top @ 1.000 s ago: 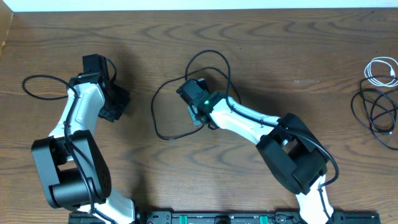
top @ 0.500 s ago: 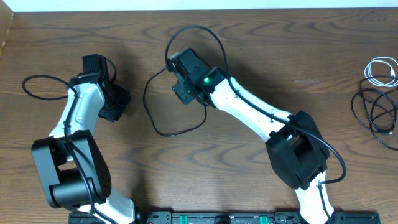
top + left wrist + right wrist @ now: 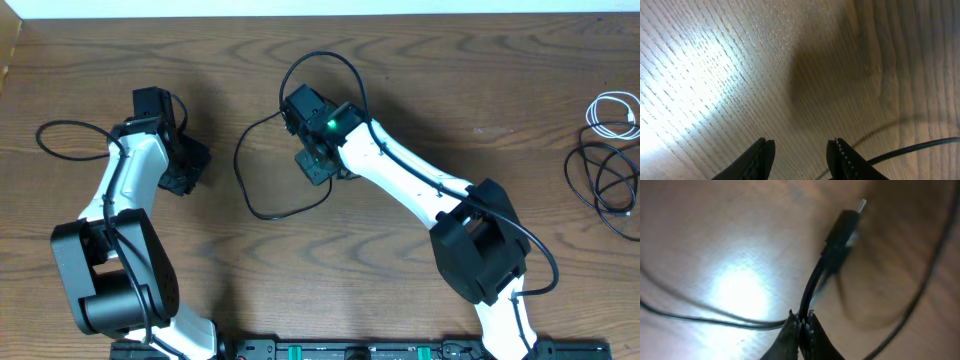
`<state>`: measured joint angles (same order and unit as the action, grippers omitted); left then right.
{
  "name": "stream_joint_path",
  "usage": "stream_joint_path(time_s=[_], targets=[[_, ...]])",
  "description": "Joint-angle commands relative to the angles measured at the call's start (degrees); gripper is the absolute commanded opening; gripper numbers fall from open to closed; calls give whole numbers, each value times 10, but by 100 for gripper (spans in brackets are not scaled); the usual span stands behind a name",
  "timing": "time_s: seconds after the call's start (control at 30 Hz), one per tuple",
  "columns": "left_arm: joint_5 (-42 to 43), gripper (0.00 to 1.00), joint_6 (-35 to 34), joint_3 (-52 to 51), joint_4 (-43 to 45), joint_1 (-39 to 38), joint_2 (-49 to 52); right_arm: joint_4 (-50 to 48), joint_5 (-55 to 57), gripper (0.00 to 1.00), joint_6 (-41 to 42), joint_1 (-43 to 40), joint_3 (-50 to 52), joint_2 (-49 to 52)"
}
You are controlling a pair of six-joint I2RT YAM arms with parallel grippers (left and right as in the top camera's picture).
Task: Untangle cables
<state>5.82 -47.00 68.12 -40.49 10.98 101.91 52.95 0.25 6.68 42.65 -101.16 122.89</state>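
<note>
Right gripper (image 3: 802, 322) pressed shut, pinching 1 thin black cable (image 3: 815, 287) between its fingertips; the wrist view shows the cord rising straight out of the closed tips to a small black plug (image 3: 842, 225) with a metal tip, held up off the table (image 3: 740, 245). From overhead the same gripper (image 3: 318, 162) sits near table centre, arm reaching in from the lower right. The held black cable (image 3: 243, 190) runs out from it in 1 wide loop lying on the wood to its left and below. Left gripper (image 3: 800, 150) spread apart, nothing between the fingers, only bare wood grain beneath them. Overhead, the left gripper (image 3: 185, 165) is well apart from the loop, to its left, not touching it. A thin black line (image 3: 910, 149) crosses the lower right corner of the left wrist view; cannot tell which cord it is. Far right edge of the table (image 3: 450, 70): a small white cable (image 3: 612, 112) coiled up, and just below it a bundle of black cables (image 3: 600, 180) in overlapping loops, partly cut off by the frame edge. Both lie well apart from either gripper.
</note>
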Motion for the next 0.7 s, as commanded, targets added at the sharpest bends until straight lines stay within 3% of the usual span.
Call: stream_joint_path(time_s=[0.0, 0.13, 0.37, 0.43, 0.47, 0.53, 0.67], targets=[[-3, 40, -7, 6, -2, -1, 3, -17, -126, 1, -20, 0, 31, 0], [-3, 40, -7, 6, -2, -1, 3, -24, -243, 6, -125, 18, 44, 0], [-3, 41, -8, 6, -2, -1, 3, -31, -247, 15, -289, 72, 44, 0], [-3, 40, -8, 6, -2, -1, 3, -31, -220, 31, -317, 83, 44, 0], [-3, 41, -7, 6, -1, -1, 3, -37, -179, 58, -321, 89, 44, 0], [-3, 41, -7, 6, -1, -1, 3, -42, -120, 69, -320, 94, 44, 0], [-3, 41, -7, 6, -1, -1, 3, -37, -67, 78, -320, 91, 46, 0]])
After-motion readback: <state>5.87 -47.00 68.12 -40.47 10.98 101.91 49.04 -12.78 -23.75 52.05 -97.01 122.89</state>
